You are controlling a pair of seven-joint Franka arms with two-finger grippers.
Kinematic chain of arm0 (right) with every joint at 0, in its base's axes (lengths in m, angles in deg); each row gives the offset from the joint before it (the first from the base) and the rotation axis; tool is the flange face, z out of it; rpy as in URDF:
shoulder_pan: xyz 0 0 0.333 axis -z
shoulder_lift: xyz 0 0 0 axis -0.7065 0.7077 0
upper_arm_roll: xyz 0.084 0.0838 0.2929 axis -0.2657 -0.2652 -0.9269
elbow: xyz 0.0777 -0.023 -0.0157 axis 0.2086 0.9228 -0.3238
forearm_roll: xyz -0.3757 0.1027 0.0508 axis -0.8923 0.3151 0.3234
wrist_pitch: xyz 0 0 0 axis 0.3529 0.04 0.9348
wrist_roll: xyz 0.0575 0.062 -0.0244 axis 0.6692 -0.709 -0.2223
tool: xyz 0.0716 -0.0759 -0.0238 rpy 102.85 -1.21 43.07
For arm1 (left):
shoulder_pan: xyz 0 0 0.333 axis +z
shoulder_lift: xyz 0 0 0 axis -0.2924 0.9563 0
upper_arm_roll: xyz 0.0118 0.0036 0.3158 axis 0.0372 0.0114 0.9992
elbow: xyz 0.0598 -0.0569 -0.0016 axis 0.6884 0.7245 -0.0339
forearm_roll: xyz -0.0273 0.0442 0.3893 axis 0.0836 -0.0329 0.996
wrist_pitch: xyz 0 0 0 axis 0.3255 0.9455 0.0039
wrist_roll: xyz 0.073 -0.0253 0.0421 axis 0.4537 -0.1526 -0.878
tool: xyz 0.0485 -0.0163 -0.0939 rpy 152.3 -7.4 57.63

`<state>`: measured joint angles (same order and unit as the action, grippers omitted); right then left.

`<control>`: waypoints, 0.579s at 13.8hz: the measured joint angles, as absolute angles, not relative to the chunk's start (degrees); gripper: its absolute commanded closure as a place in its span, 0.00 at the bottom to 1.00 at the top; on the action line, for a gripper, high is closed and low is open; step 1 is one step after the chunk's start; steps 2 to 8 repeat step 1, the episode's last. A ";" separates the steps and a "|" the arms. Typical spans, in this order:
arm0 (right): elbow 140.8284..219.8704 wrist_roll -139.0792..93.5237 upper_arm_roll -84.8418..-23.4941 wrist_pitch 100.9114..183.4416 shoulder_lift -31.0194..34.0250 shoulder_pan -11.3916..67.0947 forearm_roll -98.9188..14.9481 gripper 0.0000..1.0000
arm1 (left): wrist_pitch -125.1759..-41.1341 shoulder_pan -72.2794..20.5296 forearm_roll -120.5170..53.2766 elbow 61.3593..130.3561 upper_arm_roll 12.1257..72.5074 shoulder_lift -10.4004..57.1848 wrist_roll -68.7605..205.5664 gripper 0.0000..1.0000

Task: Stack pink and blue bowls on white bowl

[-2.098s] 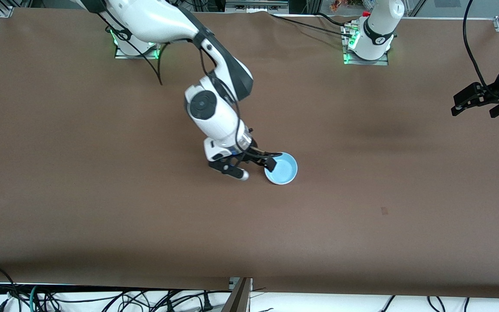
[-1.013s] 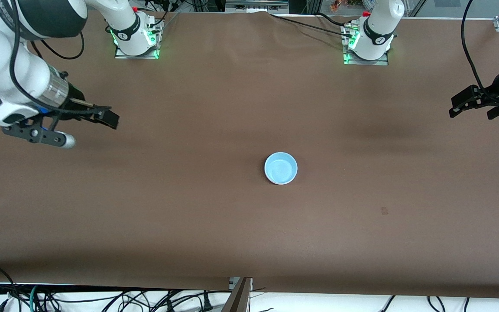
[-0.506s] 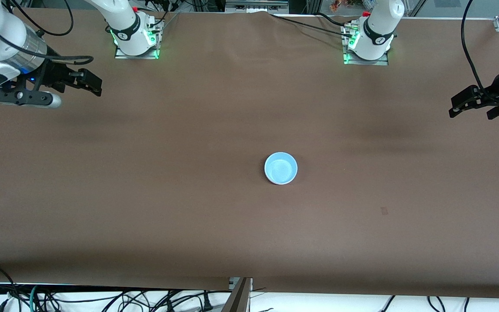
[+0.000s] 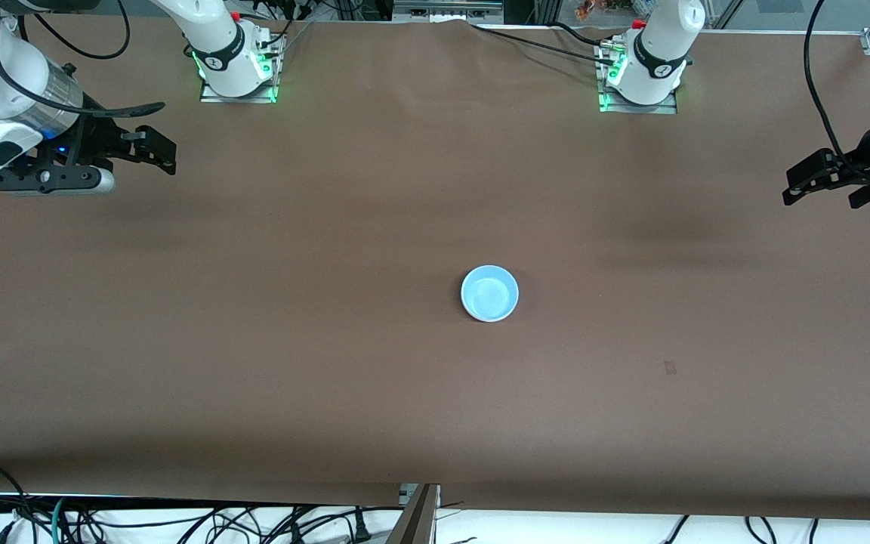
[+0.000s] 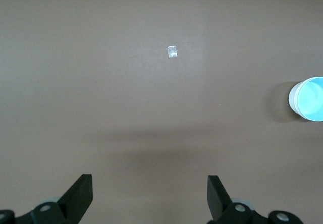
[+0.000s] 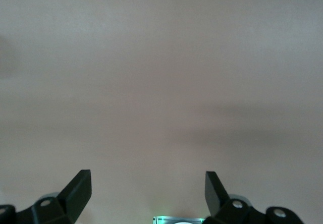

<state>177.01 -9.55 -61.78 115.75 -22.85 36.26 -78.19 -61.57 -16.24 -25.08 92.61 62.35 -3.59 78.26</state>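
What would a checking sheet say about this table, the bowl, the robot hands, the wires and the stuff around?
Surface: brown table cover, with faint shadows.
Job's things: blue bowl sits upright near the table's middle, showing only blue from above; whether other bowls lie under it cannot be told. No separate pink or white bowl seen.
Clutter: one small pale scrap, nearer the front camera than the bowl, toward the left arm's end.
Grippers: right gripper open and empty, over the table's right-arm end; left gripper open and empty, over the left-arm end. Both arms wait.
Cables: black cables below the table's near edge.
Surroundings: arm bases with green lights.
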 measured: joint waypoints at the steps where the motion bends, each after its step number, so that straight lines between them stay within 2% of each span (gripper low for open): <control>1: 176.92 -9.75 -61.85 115.82 -22.90 36.26 -78.30 0.01 | -61.57 -16.24 -25.08 92.61 62.34 -3.59 78.26 0.00; 8: 176.92 -9.75 -61.85 115.82 -22.90 36.26 -78.30 0.01 | -61.57 -16.24 -25.08 92.61 62.34 -3.59 78.26 0.00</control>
